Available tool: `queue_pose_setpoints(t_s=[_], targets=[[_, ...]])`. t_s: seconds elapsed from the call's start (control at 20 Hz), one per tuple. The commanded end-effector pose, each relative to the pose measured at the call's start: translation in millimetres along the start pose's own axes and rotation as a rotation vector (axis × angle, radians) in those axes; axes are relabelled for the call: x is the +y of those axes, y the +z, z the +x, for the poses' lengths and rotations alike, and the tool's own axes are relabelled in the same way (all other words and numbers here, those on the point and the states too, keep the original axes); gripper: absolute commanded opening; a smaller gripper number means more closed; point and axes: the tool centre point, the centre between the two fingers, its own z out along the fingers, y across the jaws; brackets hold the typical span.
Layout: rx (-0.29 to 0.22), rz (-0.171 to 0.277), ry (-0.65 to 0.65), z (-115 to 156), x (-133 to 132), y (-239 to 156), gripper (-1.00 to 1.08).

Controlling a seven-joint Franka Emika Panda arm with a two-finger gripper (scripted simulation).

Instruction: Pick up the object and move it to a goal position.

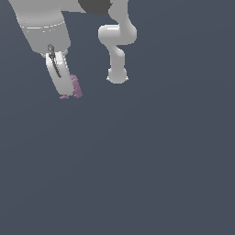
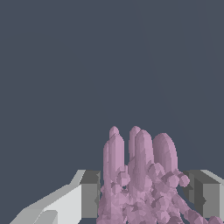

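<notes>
While clamped between the fingers point(image 2: 89, 194), pink lumpy object point(image 2: 140, 179), bumps jutting past the tips.

the smooth white robot arm point(image 1: 117, 43) is built of rounded tubular links with bulbous joints, one dark grey cap showing at its upper end. a thin seam rings the wide wrist section. the white blocky claw point(image 1: 64, 89) carries a small dark metal fitting on its side. in the wrist view its fingers point(image 2: 89, 194) are grey, square-edged pads on white bodies.
</notes>
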Motion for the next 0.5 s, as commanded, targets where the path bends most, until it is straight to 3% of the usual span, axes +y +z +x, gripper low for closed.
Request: queue_pose_setpoints(t_s=[0.0, 0.45], targets=[[-0.001, -0.001, -0.001, 4.0, 2.6, -12.6, -1.0], [-0.001, -0.001, -0.002, 10.1, 4.4, -27.5, -1.0]])
